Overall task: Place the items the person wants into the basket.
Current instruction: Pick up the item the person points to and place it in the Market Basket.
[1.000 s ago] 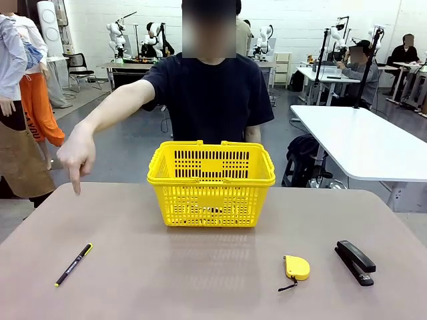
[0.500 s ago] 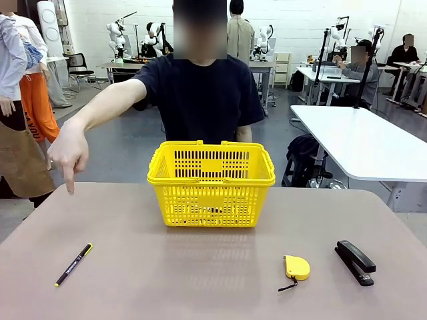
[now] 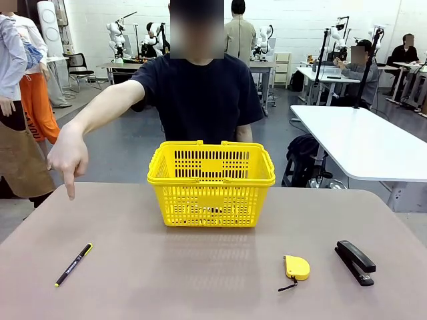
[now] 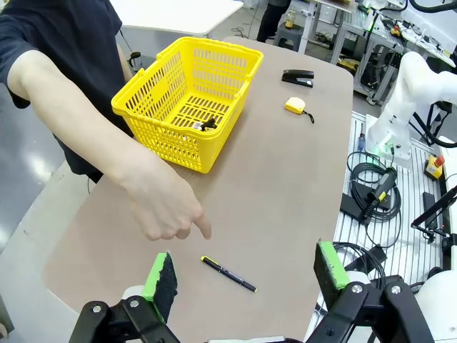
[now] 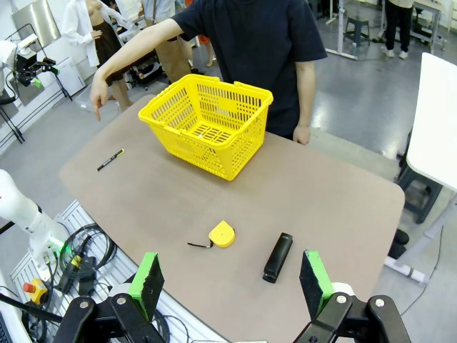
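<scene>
There it was, the person (image 3: 200, 100) stood behind the yellow basket (image 3: 211, 180) with one arm thrown out toward your left side, the hand (image 3: 67, 159) turned down and its index finger aimed straight at the table (image 3: 200, 287). The nearest thing to that finger was the thin black pen with yellow ends (image 3: 73, 265), lying flat and slanted near the left front, close to the fingertip but not touched by it. I read that as the request: the pen was the wanted item. The basket sat upright at the far middle, right in front of the person, handles down on the rim and mouth open, within reach of either arm. Something small and dark lay on its floor, too small to name. The yellow tape measure (image 3: 296, 267) and the black stapler (image 3: 355, 262) lay at the right front, well apart from the pointing hand, so they looked like ones to leave alone. Your left gripper (image 4: 246, 270) hung high off the table's left side, back from the pen, with its green pads spread wide, holding nothing and touching nothing. Your right gripper (image 5: 230, 277) hovered off the table's right side, equally spread and empty. To my eye, the pen was your left arm's job.
</scene>
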Available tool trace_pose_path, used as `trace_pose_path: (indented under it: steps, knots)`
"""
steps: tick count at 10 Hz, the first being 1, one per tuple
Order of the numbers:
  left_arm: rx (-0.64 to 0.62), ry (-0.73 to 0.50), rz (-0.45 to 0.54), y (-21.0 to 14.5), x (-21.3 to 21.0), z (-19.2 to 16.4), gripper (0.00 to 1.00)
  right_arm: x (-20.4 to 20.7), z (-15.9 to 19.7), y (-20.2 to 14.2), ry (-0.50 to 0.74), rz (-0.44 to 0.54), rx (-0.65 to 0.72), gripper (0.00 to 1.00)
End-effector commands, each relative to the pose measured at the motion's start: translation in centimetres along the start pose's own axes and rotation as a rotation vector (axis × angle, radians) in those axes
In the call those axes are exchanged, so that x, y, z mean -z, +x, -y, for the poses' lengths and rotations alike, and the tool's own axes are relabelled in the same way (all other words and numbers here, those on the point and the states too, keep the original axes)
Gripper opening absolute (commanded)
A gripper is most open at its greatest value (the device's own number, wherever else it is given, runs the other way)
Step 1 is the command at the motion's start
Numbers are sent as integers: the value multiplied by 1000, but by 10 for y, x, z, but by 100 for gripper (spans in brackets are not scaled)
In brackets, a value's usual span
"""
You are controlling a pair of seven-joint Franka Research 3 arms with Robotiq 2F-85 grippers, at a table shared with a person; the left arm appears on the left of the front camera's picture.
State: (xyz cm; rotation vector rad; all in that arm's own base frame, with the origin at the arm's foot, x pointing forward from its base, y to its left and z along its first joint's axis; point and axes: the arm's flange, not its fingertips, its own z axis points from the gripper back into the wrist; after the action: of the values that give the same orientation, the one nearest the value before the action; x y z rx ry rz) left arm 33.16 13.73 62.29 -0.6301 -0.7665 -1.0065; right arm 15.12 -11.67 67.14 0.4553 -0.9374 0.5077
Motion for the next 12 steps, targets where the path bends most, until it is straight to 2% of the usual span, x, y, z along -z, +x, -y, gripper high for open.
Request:
trace_pose_path:
  steps: [1, 2, 4, 5, 6, 7, 8, 10, 12]
  knots:
    - [0, 0, 0, 0, 0, 0, 100, 1, 0, 0, -5, -16, 9, 100]
    - [-25, 142, -132, 8, 4, 11, 100, 1, 0, 0, -5, -16, 9, 100]
    - [25, 256, -333, 17, 29, 47, 100, 1, 0, 0, -5, -16, 9, 100]
    - [26, 326, -416, 25, 38, 54, 100, 1, 0, 0, -5, -16, 9, 100]
    - [-31, 401, -496, 25, 53, 68, 100, 1, 0, 0, -5, -16, 9, 100]
    - [-69, 409, -579, 22, 71, 83, 100, 1, 0, 0, -5, -16, 9, 100]
    - [-130, 398, -636, 24, 88, 90, 100, 1, 0, 0, -5, -16, 9, 100]
    - [-236, 463, -646, 21, 123, 99, 100, 1, 0, 0, -5, -16, 9, 100]
    - [-351, 480, -656, 11, 159, 82, 100, 1, 0, 0, -5, -16, 9, 100]
